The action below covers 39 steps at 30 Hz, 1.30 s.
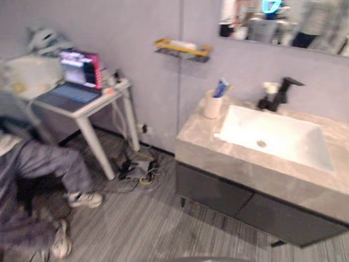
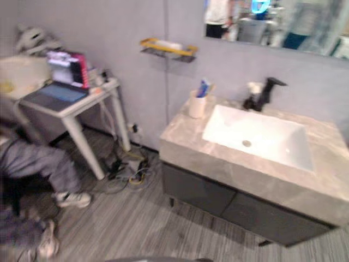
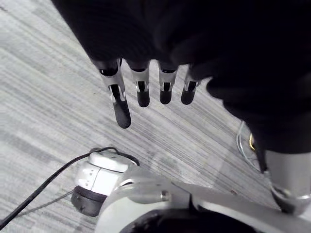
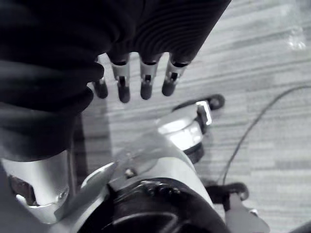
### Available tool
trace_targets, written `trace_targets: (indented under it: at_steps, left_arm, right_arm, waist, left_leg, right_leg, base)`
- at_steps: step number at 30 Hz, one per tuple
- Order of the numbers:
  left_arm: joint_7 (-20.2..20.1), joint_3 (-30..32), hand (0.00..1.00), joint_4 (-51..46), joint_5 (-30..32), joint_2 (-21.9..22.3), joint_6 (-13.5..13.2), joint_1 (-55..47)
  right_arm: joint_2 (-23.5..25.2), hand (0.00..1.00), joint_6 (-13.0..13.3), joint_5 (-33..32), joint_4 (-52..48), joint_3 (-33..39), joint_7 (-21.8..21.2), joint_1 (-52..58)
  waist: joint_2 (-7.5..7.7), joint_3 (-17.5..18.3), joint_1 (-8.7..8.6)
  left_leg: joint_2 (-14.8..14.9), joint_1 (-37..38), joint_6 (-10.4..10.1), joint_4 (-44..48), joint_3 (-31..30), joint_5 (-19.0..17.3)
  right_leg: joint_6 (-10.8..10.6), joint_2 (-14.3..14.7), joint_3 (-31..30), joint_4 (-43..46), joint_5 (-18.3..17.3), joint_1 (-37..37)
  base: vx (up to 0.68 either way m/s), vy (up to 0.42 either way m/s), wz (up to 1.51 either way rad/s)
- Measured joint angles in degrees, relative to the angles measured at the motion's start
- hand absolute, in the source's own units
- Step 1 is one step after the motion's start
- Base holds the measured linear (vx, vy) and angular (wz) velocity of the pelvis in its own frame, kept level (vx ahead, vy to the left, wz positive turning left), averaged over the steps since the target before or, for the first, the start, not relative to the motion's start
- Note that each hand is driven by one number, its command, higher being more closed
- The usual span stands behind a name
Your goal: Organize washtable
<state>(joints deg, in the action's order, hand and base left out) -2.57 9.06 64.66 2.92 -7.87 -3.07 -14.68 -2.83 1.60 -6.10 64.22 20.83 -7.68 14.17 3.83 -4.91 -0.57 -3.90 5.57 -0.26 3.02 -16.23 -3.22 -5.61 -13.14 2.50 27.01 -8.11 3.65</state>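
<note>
A grey-walled washroom with a striped grey floor (image 1: 163, 229). The grey marble counter (image 1: 210, 143) stands at the right. A cream cup (image 1: 212, 105) sits at its far left corner, beside the white rectangular sink (image 1: 283, 134), with a black tap (image 1: 281, 93) behind. The left robot hand (image 3: 142, 94) and right robot hand (image 4: 146, 85) hang released and empty over the floor. It would be best to step close and face the counter squarely before reaching.

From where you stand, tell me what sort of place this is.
Likely a mock bathroom in a lab or office: a white sink with a black tap under a mirror, yet a laptop on a table nearby.
</note>
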Motion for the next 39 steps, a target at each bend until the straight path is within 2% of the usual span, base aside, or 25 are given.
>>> trace_targets:
  at_steps: [2, 3, 4, 7, 11, 15, 19, 20, 21, 22, 23, 24, 25, 26, 27, 28, 29, 30, 31, 32, 33, 34, 35, 37, 39]
  left_arm:
    - [0.1, -1.2, 0.00, -0.1, 0.0, -0.9, 0.1, 1.3]
    - [0.1, -2.1, 0.00, -0.1, 0.0, -1.4, 0.1, 1.9]
    - [0.1, -3.0, 0.00, -0.1, 0.1, -1.8, 0.1, 3.9]
    - [0.2, -4.5, 0.00, -0.1, 0.1, -1.8, 0.1, 6.1]
    - [0.4, -4.3, 0.00, 0.3, -1.3, -1.4, 0.2, 6.0]
    - [0.2, -4.1, 0.00, 0.9, -3.5, -0.7, 0.1, 5.8]
    - [0.1, -2.0, 0.00, 0.2, -6.9, -0.1, 0.0, 5.5]
    - [0.1, -1.7, 0.00, -0.4, -7.3, -0.1, -0.1, 5.5]
    - [0.2, -1.6, 0.00, -0.9, -7.4, -0.2, -0.1, 5.5]
    - [0.3, -0.2, 0.00, -1.4, -7.6, -0.4, -0.4, 5.9]
    - [0.3, 0.3, 0.00, -1.7, -7.9, -0.3, -0.6, 5.9]
    - [0.3, 0.6, 0.00, -3.0, -8.4, -0.2, -0.7, 5.9]
    - [0.3, 0.7, 0.00, -3.6, -9.5, -0.1, -1.3, 6.4]
    - [0.4, 0.7, 0.00, -3.6, -9.5, 1.0, -1.4, 6.0]
    - [0.3, 0.6, 0.00, -3.6, -9.5, 2.5, -1.3, 4.9]
    - [0.4, -0.1, 0.00, -3.4, -8.7, 3.7, -1.2, 4.6]
    - [0.3, -0.2, 0.00, -3.1, -7.9, 2.5, -1.3, 6.4]
    - [0.5, 0.2, 0.00, -2.8, -7.8, 1.8, -1.0, 6.8]
    - [0.5, 0.2, 0.00, -1.8, -7.6, 1.1, -0.5, 6.1]
    - [0.6, 0.1, 0.00, -0.9, -7.2, 1.9, 0.1, 5.2]
    - [0.7, 0.1, 0.00, -0.7, -6.4, 2.4, 0.1, 4.9]
    - [0.2, -0.3, 0.00, -0.7, -6.1, 1.8, 0.1, 5.0]
    - [0.2, -0.5, 0.00, -0.7, -6.1, 1.6, 0.2, 4.4]
    - [0.1, -1.2, 0.00, -0.4, -6.1, 1.2, 0.3, 4.1]
    - [-0.1, -2.1, 0.00, -0.4, -6.1, 0.5, 0.3, 3.8]
  right_arm:
    - [0.3, 0.00, 0.0, 0.3, 0.0, -3.2, 0.0, -2.7]
    - [0.6, 0.00, 0.0, 0.5, 0.0, -4.3, -0.1, -3.6]
    - [0.4, 0.00, 0.1, 2.8, -0.3, -5.9, -0.4, -5.5]
    - [0.0, 0.00, 0.5, 4.8, -0.4, -8.4, 0.0, -6.6]
    - [-0.7, 0.00, 0.7, 4.5, -0.2, -9.9, 0.2, -7.1]
    - [-1.9, 0.00, 0.8, 4.3, -0.2, -9.9, 1.1, -5.1]
    - [-2.3, 0.00, 0.8, 2.2, -0.1, -9.9, 1.4, -4.5]
    - [-1.9, 0.00, 0.9, 2.1, -0.1, -9.9, 1.5, -4.6]
    - [-1.7, 0.00, 1.0, 2.1, -0.1, -9.9, 1.6, -4.6]
    - [-1.1, 0.00, 1.5, 2.0, -0.3, -8.9, 1.8, -4.8]
    - [-0.9, 0.00, 2.0, 1.9, -0.4, -8.6, 1.8, -4.7]
    - [-0.4, 0.00, 2.4, 1.6, -0.4, -8.2, 1.8, -4.6]
    - [-0.7, 0.00, 2.4, 1.4, -0.6, -7.1, 1.7, -5.0]
    - [-1.5, 0.00, 2.7, 0.5, -1.8, -5.9, 1.5, -4.7]
    - [-2.6, 0.00, 2.9, 0.1, -2.7, -5.2, 1.3, -4.2]
    - [-4.6, 0.00, 3.2, -0.3, -2.8, -4.0, 1.8, -4.1]
    - [-4.1, 0.00, 2.6, -0.5, -1.7, -2.5, 1.8, -3.6]
    - [-2.7, 0.00, 2.6, -0.6, -0.7, -1.8, 2.0, -3.6]
    - [-0.9, 0.00, 2.5, -0.7, -0.4, -0.2, 2.7, -3.8]
    - [-0.3, 0.00, 2.5, -1.6, -0.6, 1.8, 2.7, -3.0]
    - [-0.6, 0.00, 2.4, -1.8, -0.9, 2.5, 2.9, -3.1]
    - [-0.1, 0.00, 1.8, -1.8, -0.4, 3.6, 3.6, -3.7]
    - [0.4, 0.00, 2.0, -1.7, -0.5, 3.6, 3.7, -3.7]
    - [0.6, 0.00, 1.8, -1.4, -0.5, 4.0, 3.8, -3.7]
    - [0.8, 0.00, 1.5, 0.1, -0.4, 3.8, 3.8, -3.8]
  waist:
    - [0.47, 0.1, 0.01]
    - [0.97, -0.1, 0.04]
    - [1.74, -1.2, 0.20]
    - [0.97, -1.9, 1.65]
    - [0.08, -2.0, 1.53]
    - [-1.15, -1.9, 1.40]
    - [-1.75, -2.4, 1.64]
    - [-1.97, -2.5, 1.71]
    - [-1.78, -2.6, 1.67]
    - [-0.77, -3.3, 1.56]
    - [-0.65, -3.4, 1.59]
    - [1.07, -3.2, 1.41]
    - [-0.12, -4.2, 1.85]
    - [-2.67, -4.4, 2.00]
    - [-5.02, -4.3, 2.26]
    - [-8.53, -3.6, 1.12]
    - [-5.71, -3.8, -1.91]
    - [-4.58, -3.6, -1.56]
    - [-3.42, -3.5, -0.08]
    - [-4.37, -3.0, -0.61]
    - [-4.99, -2.9, -1.10]
    - [-4.26, -2.9, -0.38]
    - [-3.77, -2.8, 0.01]
    - [-3.51, -2.6, -0.07]
    - [-2.74, -2.2, -0.11]
  left_leg:
    - [-0.5, -3.0, -1.3, 0.1, -4.0, 1.6]
    - [-0.7, -3.4, -1.5, 0.4, -4.7, 2.0]
    - [-1.1, -5.2, -2.5, 1.7, -7.4, 2.8]
    - [0.1, -6.5, -4.3, 1.0, -10.1, 3.9]
    - [3.9, -5.1, -7.1, -4.0, -10.9, 7.0]
    - [6.1, -3.5, -8.2, -6.7, -12.5, 9.1]
    - [5.0, -6.8, -8.4, -5.8, -16.4, 11.3]
    - [4.4, -8.2, -7.4, -5.7, -15.9, 12.5]
    - [4.0, -9.3, -4.9, -5.6, -13.1, 12.8]
    - [4.6, -12.6, 4.6, -3.5, 0.4, 9.1]
    - [5.4, -14.1, 7.5, -2.5, 6.4, 6.8]
    - [6.5, -17.1, 10.8, 1.1, 17.0, 2.5]
    - [9.9, -22.2, 10.5, 14.7, 27.9, 1.7]
    - [14.3, -23.9, 11.8, 27.1, 35.0, 0.9]
    - [17.4, -23.3, 11.8, 31.5, 38.8, -0.5]
    - [15.5, -23.3, 9.1, 26.9, 39.8, -2.1]
    - [8.9, -22.3, 7.4, 16.3, 37.2, -1.3]
    - [9.4, -22.0, 9.0, 19.2, 41.7, -4.0]
    - [12.8, -19.8, 6.8, 28.2, 47.0, -8.8]
    - [14.8, -15.1, 2.5, 24.3, 45.3, -8.7]
    - [12.0, -14.3, 3.2, 19.7, 42.8, -9.5]
    - [8.5, -12.4, 3.7, 13.4, 42.1, -5.9]
    - [6.4, -10.3, 4.1, 8.4, 41.8, -3.2]
    - [4.5, -8.1, 4.5, 2.0, 40.3, 0.1]
    - [3.1, -7.0, 4.6, -1.8, 39.7, 2.1]
  right_leg:
    - [-0.3, 1.2, -3.8, -5.4, -2.5, 1.7]
    - [-0.5, 1.2, -3.4, -7.4, -3.0, 2.6]
    - [-1.1, 1.4, -0.4, -11.7, -3.6, 5.1]
    - [-1.0, 3.3, 2.1, -16.7, -3.6, 7.3]
    - [0.6, 5.8, 2.3, -19.3, -5.4, 8.5]
    - [0.7, 7.6, 4.2, -18.6, -5.8, 9.3]
    - [0.6, 8.5, 8.7, -18.1, -6.2, 8.7]
    - [0.7, 8.3, 10.7, -18.0, -6.3, 8.7]
    - [0.8, 7.7, 12.3, -18.0, -6.2, 8.7]
    - [1.0, 6.8, 16.6, -18.0, -5.0, 9.0]
    - [1.3, 6.4, 18.3, -18.1, -4.6, 9.2]
    - [1.9, 4.4, 21.7, -19.1, -3.7, 9.2]
    - [1.5, 3.0, 25.6, -18.2, -3.6, 9.1]
    - [2.2, 3.1, 28.2, -15.8, -4.1, 8.9]
    - [2.4, 4.2, 29.5, -13.6, -4.8, 8.7]
    - [3.3, 5.5, 28.9, -10.7, -8.7, 7.2]
    - [4.9, 6.4, 26.6, -14.9, -8.4, 6.2]
    - [3.9, 4.7, 29.4, -16.9, -6.2, 6.6]
    - [0.9, 2.9, 32.1, -17.9, -3.9, 7.4]
    - [0.3, 3.4, 35.7, -19.1, -3.0, 8.8]
    - [-0.3, 3.4, 37.2, -19.0, -2.8, 8.8]
    - [0.0, 1.5, 38.3, -19.1, -1.6, 8.5]
    - [0.3, 0.7, 38.4, -18.9, -0.1, 8.3]
    - [0.2, 0.5, 38.5, -18.8, 2.4, 8.3]
    - [-0.1, -0.1, 38.7, -18.7, 3.0, 8.0]
  base:
    - [-0.01, -0.227, 0.91]
    - [0.00, -0.278, 0.94]
    - [-0.01, -0.249, 0.79]
    - [-0.04, -0.220, 0.59]
    - [-0.07, -0.170, 0.10]
    - [-0.11, -0.112, 0.20]
    - [-0.07, -0.074, 0.61]
    - [-0.05, -0.006, 0.98]
    - [-0.06, 0.031, 1.44]
    - [-0.06, 0.029, 1.40]
    - [-0.06, 0.038, 1.75]
    - [-0.07, 0.111, 1.43]
    - [-0.06, 0.129, 1.41]
    - [-0.05, 0.130, 0.91]
    - [-0.01, 0.088, 1.19]
    - [-0.09, 0.135, 2.23]
    - [-0.08, 0.151, 2.62]
    - [-0.06, 0.104, 2.12]
    - [0.04, 0.043, 1.48]
    - [0.05, 0.070, 1.38]
    - [0.04, 0.109, 1.42]
    - [0.02, 0.162, 0.84]
    - [0.02, 0.140, 0.55]
    - [-0.01, 0.091, 0.31]
    - [-0.09, 0.039, 0.18]
